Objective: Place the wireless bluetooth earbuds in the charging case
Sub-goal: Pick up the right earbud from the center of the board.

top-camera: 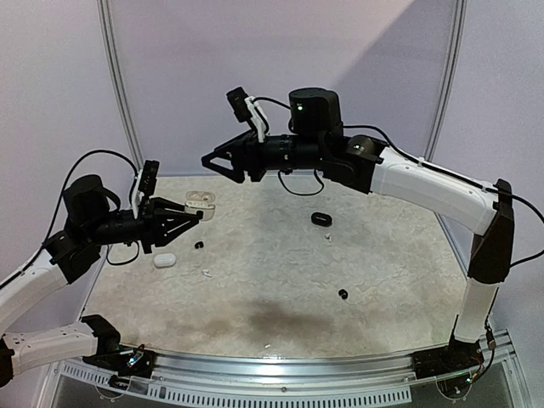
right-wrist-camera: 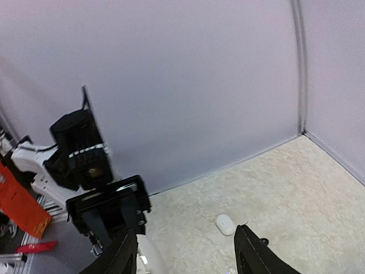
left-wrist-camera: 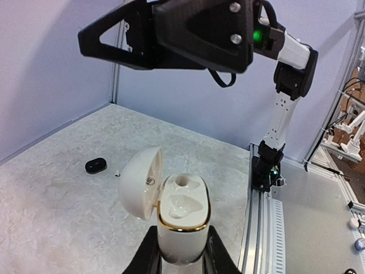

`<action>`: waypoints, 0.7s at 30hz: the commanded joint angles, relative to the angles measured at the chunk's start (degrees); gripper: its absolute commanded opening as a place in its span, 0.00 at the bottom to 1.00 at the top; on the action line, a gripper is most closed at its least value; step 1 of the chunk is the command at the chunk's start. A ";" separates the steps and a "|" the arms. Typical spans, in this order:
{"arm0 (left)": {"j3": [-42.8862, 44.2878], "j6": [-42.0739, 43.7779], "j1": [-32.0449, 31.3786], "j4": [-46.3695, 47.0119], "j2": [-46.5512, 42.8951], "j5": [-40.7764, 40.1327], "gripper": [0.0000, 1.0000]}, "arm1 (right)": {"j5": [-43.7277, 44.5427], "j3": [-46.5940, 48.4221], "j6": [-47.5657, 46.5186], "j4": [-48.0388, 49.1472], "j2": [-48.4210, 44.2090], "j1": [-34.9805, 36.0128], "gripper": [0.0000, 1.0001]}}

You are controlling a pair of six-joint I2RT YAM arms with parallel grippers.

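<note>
Two claws close together: your left gripper (left-wrist-camera: pixel 182 254) pinches the open charging case (left-wrist-camera: pixel 182 214); your spread right gripper (top-camera: pixel 219 168) could knock it.

No words, brand names or numbers can be read in any of the three views. The only marking is a small dark stamp (left-wrist-camera: pixel 151 181) on the inner face of the open lid (left-wrist-camera: pixel 136 171) of the white charging case (left-wrist-camera: pixel 181 228) (too small and blurred to make out).
</note>
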 commanded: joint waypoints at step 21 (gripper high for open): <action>-2.25 3.71 0.34 0.62 -3.30 -4.11 0.00 | 36.50 18.16 5.85 -61.90 26.13 -21.08 0.73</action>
